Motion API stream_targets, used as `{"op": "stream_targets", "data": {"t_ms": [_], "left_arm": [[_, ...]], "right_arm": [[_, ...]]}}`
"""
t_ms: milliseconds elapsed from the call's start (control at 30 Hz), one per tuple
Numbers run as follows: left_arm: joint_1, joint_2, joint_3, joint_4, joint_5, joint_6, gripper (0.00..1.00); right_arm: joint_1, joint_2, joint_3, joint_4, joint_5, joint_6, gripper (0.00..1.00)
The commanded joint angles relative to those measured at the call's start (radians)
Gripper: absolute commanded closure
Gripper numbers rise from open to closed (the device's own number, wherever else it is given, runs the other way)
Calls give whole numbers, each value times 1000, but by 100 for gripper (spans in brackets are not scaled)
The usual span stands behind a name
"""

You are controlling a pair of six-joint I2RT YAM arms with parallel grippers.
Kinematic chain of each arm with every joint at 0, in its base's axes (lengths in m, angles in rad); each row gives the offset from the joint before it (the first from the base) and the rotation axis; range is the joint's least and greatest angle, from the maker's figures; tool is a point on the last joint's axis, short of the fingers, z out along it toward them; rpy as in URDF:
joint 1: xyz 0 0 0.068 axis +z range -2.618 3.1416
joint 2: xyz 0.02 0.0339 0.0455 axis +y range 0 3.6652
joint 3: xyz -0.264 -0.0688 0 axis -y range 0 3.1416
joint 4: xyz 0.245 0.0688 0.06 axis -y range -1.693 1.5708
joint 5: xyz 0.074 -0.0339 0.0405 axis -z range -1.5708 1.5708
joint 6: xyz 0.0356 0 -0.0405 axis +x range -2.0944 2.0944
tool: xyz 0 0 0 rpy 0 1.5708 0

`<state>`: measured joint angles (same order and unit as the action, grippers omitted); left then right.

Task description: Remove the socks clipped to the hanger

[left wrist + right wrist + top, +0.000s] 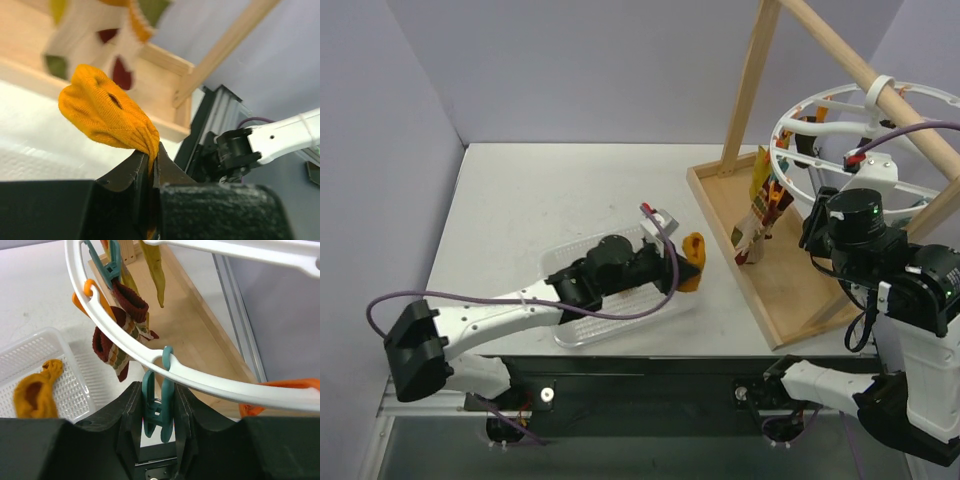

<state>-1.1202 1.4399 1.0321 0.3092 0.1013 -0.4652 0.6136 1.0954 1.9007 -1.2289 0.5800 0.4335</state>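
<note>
Left gripper (151, 160) is closed tight on one mustard sock (107, 115), which bunches out beyond the fingertips. The overhead view places that sock at the right end of a white mesh basket (582, 328), left of the wooden frame (750, 90). Right gripper (159, 412) shows best in its own wrist view: its fingers stand narrow on either side of a teal clip (156, 407) hanging from the hanger (210, 385), and they press it. From overhead the right arm hides this clip. That wrist view shows two teal clips and two orange ones (89, 294), with two dark-cuffed patterned socks (117, 342) and one pale yellow piece (155, 270) near the top middle. One hanger and one basket show.
</note>
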Motion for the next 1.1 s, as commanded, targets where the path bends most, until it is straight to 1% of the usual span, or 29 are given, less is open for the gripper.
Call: {"op": "stream_targets", "data": {"t_ms": [0, 33, 100, 133, 167, 233, 267, 333, 367, 433, 467, 500, 567, 633, 733, 767, 800, 833, 900, 1000, 1067], "left_arm": [[80, -242, -113, -201, -41, 37, 91], [120, -298, -127, -238, -51, 43, 91], [166, -343, -168, -335, -58, 34, 91], [212, -381, -181, -364, -54, 19, 90], [229, -395, -193, -384, -55, 11, 86], [261, -435, -227, -426, -54, -10, 83], [276, -444, -236, -439, -63, -19, 80], [286, -478, -268, -464, -84, -41, 66], [289, -486, -279, -464, -92, -41, 57], [289, -503, -290, -472, -94, -38, 34], [289, -504, -285, -478, -94, -33, 26], [290, -507, -279, -498, -118, -30, 16], [290, -521, -273, -501, -130, -32, 3], [289, -535, -276, -492, -130, -36, 3], [287, -546, -280, -421, -71, -18, 3], [289, -546, -287, -357, -46, -15, 2], [289, -536, -290, -325, 18, -9, 3], [287, -527, -291, -270, 49, -12, 3], [283, -497, -279, -171, 124, -26, 5], [229, -446, -253, -59, 127, -7, 5], [145, -417, -238, 19, 86, 29, 3]], "right_arm": [[-11, -38, -2, -1, -12, 17, 100], [-11, -43, -3, -1, -15, 22, 100], [-15, -52, -6, -1, -22, 31, 100], [-17, -52, -5, -1, -28, 31, 100], [-17, -49, -3, -4, -37, 28, 100], [-18, -51, -12, -11, -39, 39, 100], [-17, -60, -29, -11, -42, 45, 100], [-18, -62, -32, -4, -51, 50, 100], [-18, -58, -29, -4, -58, 48, 100], [-18, -58, -17, -11, -72, 47, 100], [-18, -63, -14, -12, -77, 47, 100], [-18, -65, -5, -15, -84, 48, 100], [-18, -72, 3, -20, -89, 50, 100], [-18, -69, 20, -21, -92, 50, 100], [-18, -52, 55, -35, -100, 44, 100], [-18, -45, 66, -44, -103, 42, 100], [-18, -40, 75, -66, -101, 42, 100], [-18, -40, 77, -73, -101, 47, 100], [-18, -54, 55, -72, -101, 62, 100], [-18, -75, 31, -60, -103, 71, 100], [-20, -66, 52, -64, -114, 65, 100]]}}
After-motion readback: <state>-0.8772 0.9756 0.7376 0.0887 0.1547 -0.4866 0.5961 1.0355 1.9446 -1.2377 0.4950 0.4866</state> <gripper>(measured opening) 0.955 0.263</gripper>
